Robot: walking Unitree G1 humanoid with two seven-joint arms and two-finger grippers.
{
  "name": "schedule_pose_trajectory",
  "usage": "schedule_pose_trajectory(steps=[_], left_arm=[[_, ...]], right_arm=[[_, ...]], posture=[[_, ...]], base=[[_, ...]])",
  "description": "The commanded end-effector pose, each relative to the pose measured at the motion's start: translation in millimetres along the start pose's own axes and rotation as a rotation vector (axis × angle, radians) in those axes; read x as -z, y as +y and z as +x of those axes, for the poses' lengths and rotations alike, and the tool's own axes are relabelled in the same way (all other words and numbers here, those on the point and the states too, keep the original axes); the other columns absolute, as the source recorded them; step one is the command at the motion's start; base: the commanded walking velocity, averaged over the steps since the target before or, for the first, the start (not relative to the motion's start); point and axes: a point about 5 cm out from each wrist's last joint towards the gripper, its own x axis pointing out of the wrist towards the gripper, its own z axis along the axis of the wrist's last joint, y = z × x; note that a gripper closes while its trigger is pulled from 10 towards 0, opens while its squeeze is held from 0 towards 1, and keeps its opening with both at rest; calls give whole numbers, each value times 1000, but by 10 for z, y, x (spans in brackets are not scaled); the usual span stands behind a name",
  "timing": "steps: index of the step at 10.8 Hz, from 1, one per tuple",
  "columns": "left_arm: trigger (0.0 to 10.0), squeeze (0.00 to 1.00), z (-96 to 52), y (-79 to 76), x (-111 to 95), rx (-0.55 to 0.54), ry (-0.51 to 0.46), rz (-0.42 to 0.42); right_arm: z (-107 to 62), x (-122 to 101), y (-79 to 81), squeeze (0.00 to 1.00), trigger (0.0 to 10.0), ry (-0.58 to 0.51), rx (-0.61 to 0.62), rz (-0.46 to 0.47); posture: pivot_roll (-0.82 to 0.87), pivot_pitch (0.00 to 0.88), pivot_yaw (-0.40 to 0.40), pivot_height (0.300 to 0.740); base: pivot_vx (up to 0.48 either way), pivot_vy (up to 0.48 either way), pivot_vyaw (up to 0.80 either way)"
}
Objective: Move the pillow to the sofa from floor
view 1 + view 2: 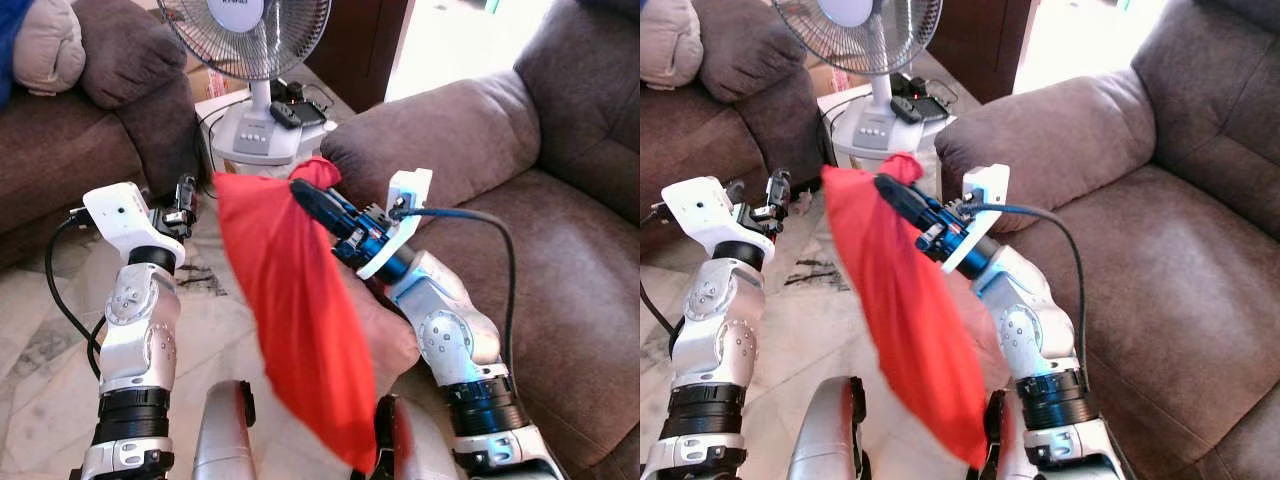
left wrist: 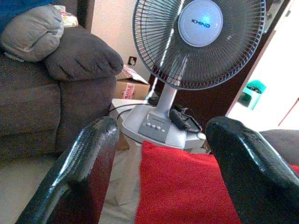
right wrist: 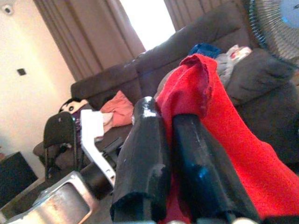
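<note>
Floor (image 1: 40, 330): pale marbled tile with dark veining, carrying a brown sofa (image 1: 560, 260) on the robot's right and a second brown sofa (image 1: 70, 150) on its left. Small white table (image 2: 122, 103) between the two sofas, bearing a white pedestal fan (image 1: 255, 60), black cables and a dark remote-like item (image 1: 285, 114). Cardboard box (image 2: 132, 85) beside the table.

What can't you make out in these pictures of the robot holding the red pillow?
- Red pillow: its lower end is cut off by the bottom edge of the left eye view.
- Floor beneath it: covered by the pillow.
- Cardboard box: its print is too small in the left wrist view.
</note>
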Motion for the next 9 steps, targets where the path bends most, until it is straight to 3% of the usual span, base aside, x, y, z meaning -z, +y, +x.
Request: schedule_pose_trajectory(steps=[1, 2, 5, 9], left_arm=[[10000, 0, 0, -18, -51, 8, -15, -12], [10000, 0, -20, -18, -18, 8, -5, -14], [10000, 0, -116, -59, 123, 22, 40, 30], [10000, 0, -336, 42, 399, -5, 118, 163]], right_arm=[[99, -216, 167, 0, 10000, -81, -93, -74], [-2, -148, 70, 0, 10000, -66, 4, -83], [-414, -71, -444, 0, 10000, -26, 476, -165], [-885, 205, -745, 0, 10000, 101, 811, -283]], posture=[[135, 45, -74, 584], [131, 53, -71, 584], [120, 67, -60, 584], [120, 75, -57, 584]], base=[[0, 0, 0], [0, 0, 0], [0, 0, 0], [0, 0, 0]])
